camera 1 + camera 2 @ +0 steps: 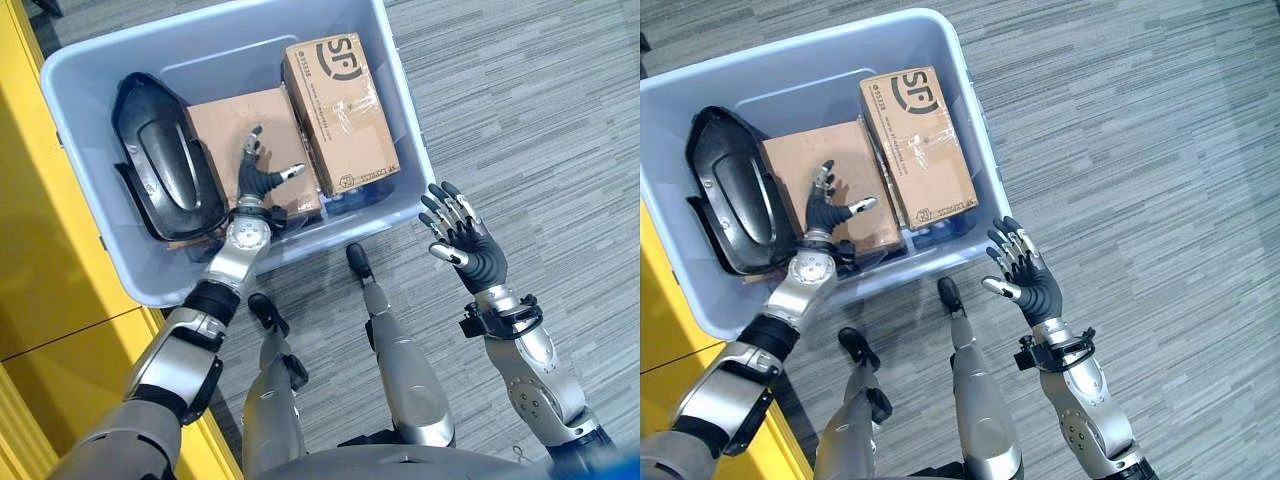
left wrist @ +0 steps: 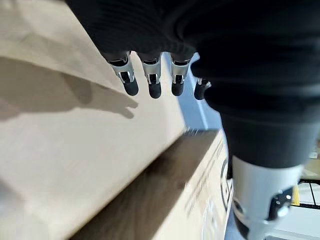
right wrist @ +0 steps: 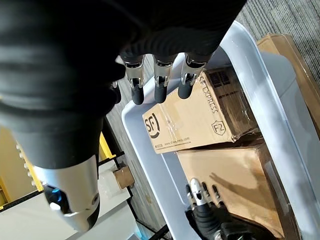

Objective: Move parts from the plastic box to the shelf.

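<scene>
A: 3 large parts in the plastic box (image 1: 90, 270): 1 black moulded part (image 1: 165, 160) at its left, 1 plain cardboard box (image 1: 225, 125) in the middle, 1 printed cardboard box (image 1: 340, 110) at its right, lying partly raised against the plain one. All 3 are in the box; none has been lifted out.

B: Hands?

A: 2. Left hand (image 1: 258, 178) is inside the box, over the plain cardboard box, fingers straight and spread, thumb out to the side, holding nothing. Left wrist view shows the fingertips (image 2: 155, 90) above the cardboard with a shadow under them, so probably just clear of it. Right hand (image 1: 1025, 275) is outside the box, beyond its right wall, above the carpet floor (image 1: 540, 120), palm open, fingers spread, empty.

B: Risks from here?

A: 1, the plain box sits tight between the other 2 parts; little room for fingers along its edges, so a 1-handed pinch may slip. 2, lifting it could drag or tip the printed box leaning on it. 3, the right hand coming in could strike the box wall.
</scene>
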